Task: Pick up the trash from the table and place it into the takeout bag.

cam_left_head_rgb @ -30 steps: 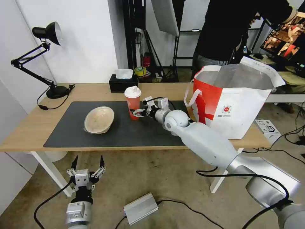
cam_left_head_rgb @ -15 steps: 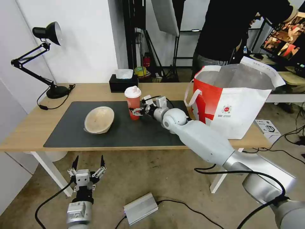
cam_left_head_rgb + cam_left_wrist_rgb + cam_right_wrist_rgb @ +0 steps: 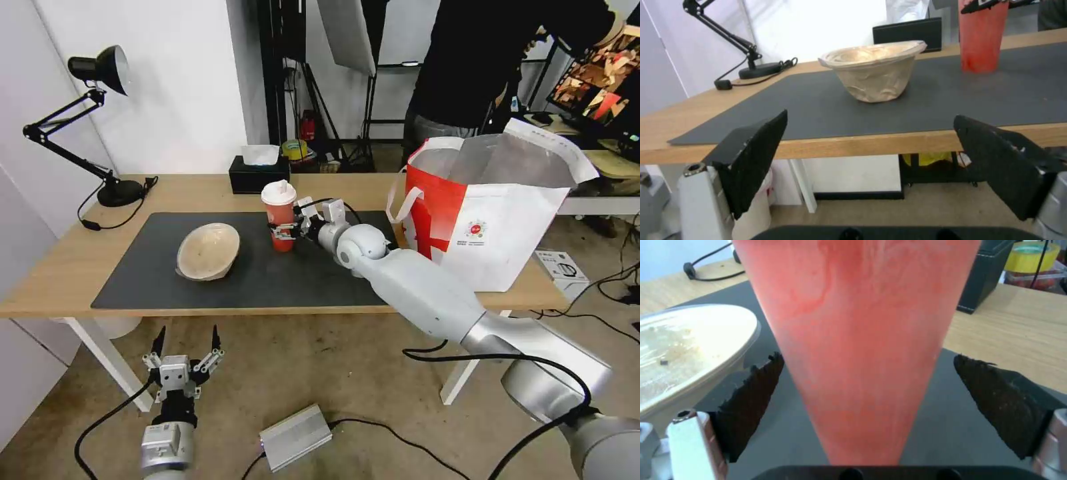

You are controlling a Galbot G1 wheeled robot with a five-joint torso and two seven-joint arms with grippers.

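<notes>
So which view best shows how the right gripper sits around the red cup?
The right wrist view: the red cup stands between the open right gripper. The head view shows the whole cup, gripper small. The left wrist view catches the cup's lower body.

My right gripper (image 3: 285, 231) reaches the red cup (image 3: 280, 217) on the tabletop (image 3: 200, 190), jaws flanking it; my left gripper (image 3: 185, 341) hangs low.
</notes>
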